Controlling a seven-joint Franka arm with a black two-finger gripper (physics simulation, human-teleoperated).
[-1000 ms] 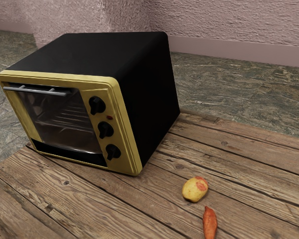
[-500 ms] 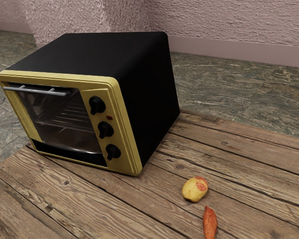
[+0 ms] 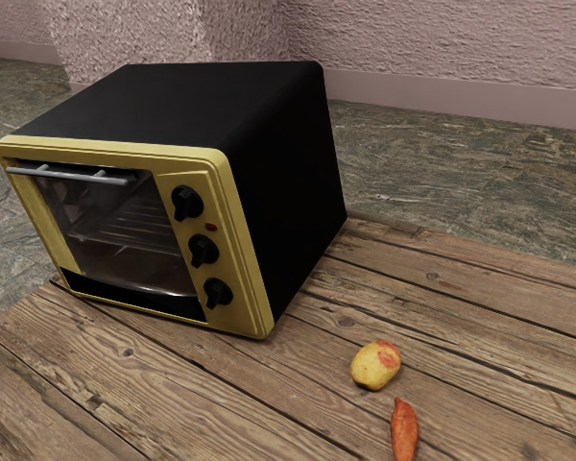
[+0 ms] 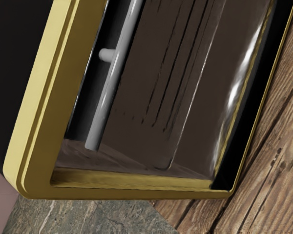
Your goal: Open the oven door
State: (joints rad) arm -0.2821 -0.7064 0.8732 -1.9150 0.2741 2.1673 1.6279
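Oven (image 3: 288, 182) on tbl (image 3: 134, 384), produce (image 3: 375, 366) nr it

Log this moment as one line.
task: open oven door; door: looks shut; handle: ungripped, in wrist view; next: likely reach handle

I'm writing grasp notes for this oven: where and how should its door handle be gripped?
I'd grip the handle between its two posts, from the front, one finger above, one below: its thin bar stands off the door, seemingly leaving finger room.

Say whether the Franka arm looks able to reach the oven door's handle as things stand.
Probably yes: the grey bar handle stands out from the glass door, and nothing covers it in the wrist view.
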